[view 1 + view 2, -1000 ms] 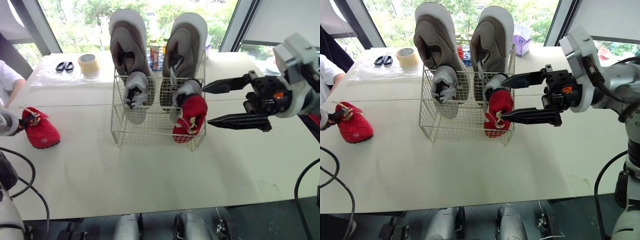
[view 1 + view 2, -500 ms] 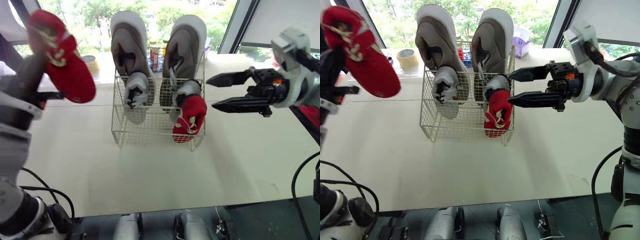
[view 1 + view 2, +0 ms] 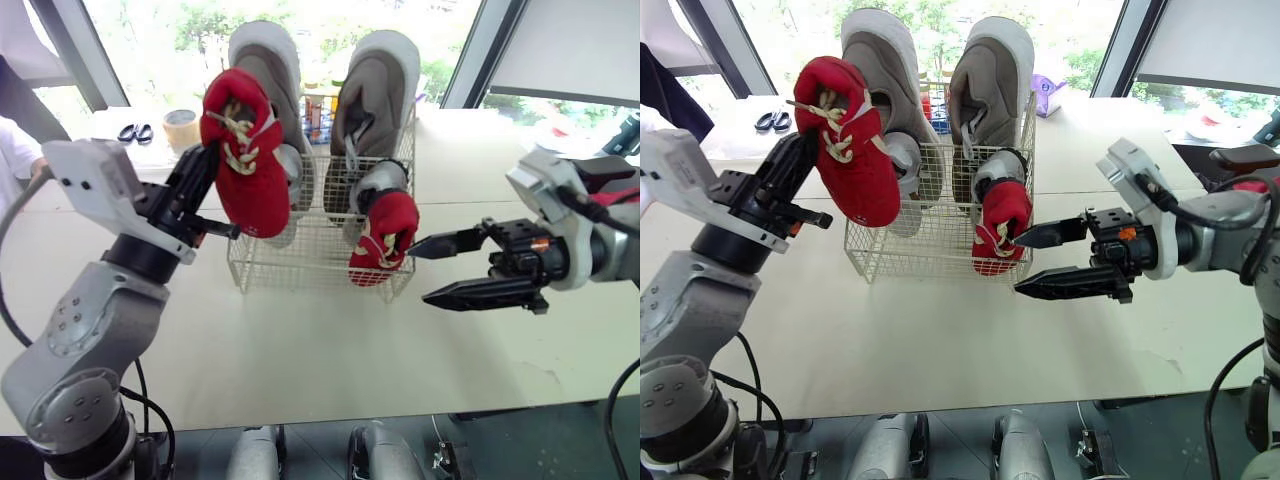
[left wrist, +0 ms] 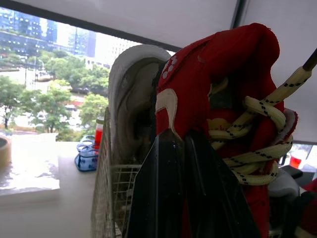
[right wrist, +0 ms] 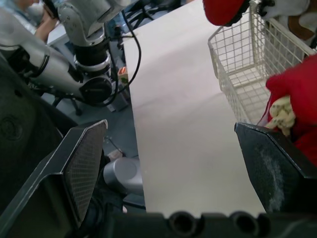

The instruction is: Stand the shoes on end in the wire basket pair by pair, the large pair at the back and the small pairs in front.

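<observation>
White bench [image 3: 300, 340] before bright windows [image 3: 150, 50]
Dark slanted frames [image 3: 75, 50]; green trees [image 3: 195, 20] outside; perhaps a pale blind [image 3: 570, 45] at right; dark floor [image 3: 530, 440].

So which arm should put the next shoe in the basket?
Left. The left gripper is shut on a red shoe, held up at the wire basket's front left. The right gripper is open and empty, beside the other red shoe already in the basket.
</observation>
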